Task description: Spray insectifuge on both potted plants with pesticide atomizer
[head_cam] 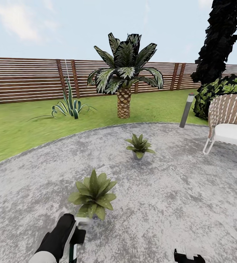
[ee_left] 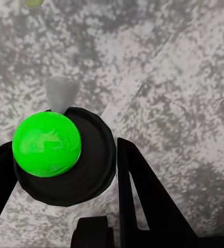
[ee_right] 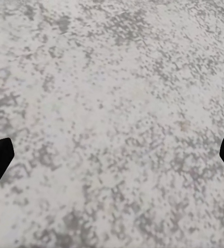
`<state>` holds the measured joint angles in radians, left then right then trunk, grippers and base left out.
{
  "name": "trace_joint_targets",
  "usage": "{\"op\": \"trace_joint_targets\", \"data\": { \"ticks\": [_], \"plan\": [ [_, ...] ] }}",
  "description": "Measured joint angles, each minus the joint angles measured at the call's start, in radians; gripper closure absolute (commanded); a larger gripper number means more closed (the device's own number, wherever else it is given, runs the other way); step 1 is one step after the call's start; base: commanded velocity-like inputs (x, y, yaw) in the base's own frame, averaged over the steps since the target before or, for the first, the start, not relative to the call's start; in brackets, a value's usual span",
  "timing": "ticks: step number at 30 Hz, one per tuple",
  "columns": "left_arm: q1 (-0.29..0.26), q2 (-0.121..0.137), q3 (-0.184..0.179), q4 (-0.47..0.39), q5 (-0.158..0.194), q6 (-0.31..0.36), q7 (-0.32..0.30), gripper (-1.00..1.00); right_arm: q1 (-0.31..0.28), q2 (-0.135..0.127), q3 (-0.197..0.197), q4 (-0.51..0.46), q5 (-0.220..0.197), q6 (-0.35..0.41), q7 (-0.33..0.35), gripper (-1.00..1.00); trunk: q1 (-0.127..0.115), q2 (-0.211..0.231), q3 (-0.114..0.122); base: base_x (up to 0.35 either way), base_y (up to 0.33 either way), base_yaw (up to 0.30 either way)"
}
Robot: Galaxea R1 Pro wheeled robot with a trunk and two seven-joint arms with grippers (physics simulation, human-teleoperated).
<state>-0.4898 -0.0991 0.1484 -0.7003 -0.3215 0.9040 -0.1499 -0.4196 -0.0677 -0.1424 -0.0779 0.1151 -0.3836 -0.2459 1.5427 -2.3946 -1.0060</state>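
The near potted plant (head_cam: 93,193) stands on the grey patio (head_cam: 176,190), just beyond my left gripper (head_cam: 74,233). That gripper is shut on the pesticide atomizer (head_cam: 82,221), whose pale nozzle head points at the plant's base. In the left wrist view the atomizer (ee_left: 91,170) shows as a dark round body with a bright green top and a pale nozzle, between the black fingers (ee_left: 143,196) of the left gripper (ee_left: 65,155). The far potted plant (head_cam: 139,145) sits further out on the patio. My right gripper (head_cam: 188,256) hangs open over bare paving (ee_right: 112,103).
A palm (head_cam: 124,84) and a spiky plant (head_cam: 70,106) grow on the lawn before the slatted fence (head_cam: 23,78). A grey bollard lamp (head_cam: 187,110), a dark bush (head_cam: 220,91) and a woven chair (head_cam: 229,122) stand at the right.
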Motion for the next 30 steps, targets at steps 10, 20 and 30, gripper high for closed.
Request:
{"op": "trace_joint_targets", "data": {
  "ticks": [10, 20, 30],
  "plan": [
    [-0.012, 0.067, 0.008, -0.102, -0.003, 0.014, 0.000, 1.00, 0.000, 0.000, 0.000, 0.000, 0.000, 0.000, 0.000, -1.00, 0.000, 0.000, 0.000, 0.000, 0.000, 0.000],
    [-0.001, -0.026, -0.053, -0.081, 0.008, 0.012, -0.002, 1.00, 0.000, 0.000, 0.000, 0.000, -0.001, 0.000, 0.000, -1.00, 0.000, 0.000, 0.000, 0.000, 0.000, 0.000],
    [0.002, -0.013, -0.075, -0.076, 0.004, 0.000, 0.008, 1.00, 0.000, 0.000, 0.000, 0.000, -0.003, 0.000, -0.002, -1.00, 0.000, 0.000, -0.003, 0.031, -0.013, -0.092]
  ]
}}
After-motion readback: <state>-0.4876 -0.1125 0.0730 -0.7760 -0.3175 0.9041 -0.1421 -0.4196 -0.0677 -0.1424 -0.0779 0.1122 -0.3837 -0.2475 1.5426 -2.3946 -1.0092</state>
